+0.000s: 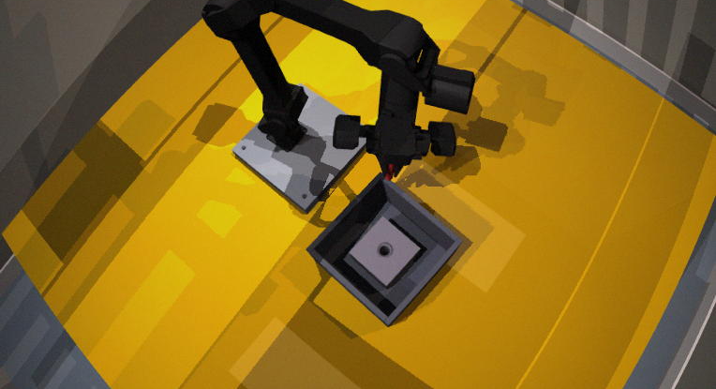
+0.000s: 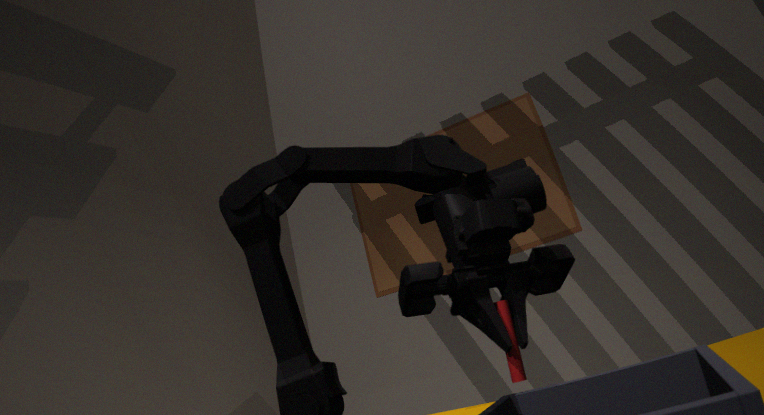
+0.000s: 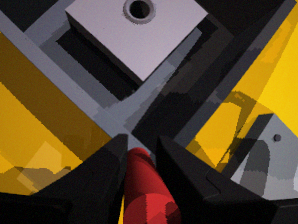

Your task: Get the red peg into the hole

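Pinching the red peg (image 1: 389, 172) (image 2: 514, 360) (image 3: 146, 185), the tool (image 1: 392, 172) (image 2: 517, 348) (image 3: 142, 144) holds it tilted above the worktop (image 1: 575, 226) (image 2: 745, 353) (image 3: 30, 125), near one corner of the open box (image 1: 345, 211) (image 2: 614, 382) (image 3: 65, 95).

Red peg (image 1: 389, 172) (image 2: 516, 363) (image 3: 150, 200), held aslant, seems near the grey open box (image 1: 425, 283) (image 2: 614, 385) (image 3: 65, 82); pale plate (image 1: 367, 251) (image 3: 136, 45) inside.
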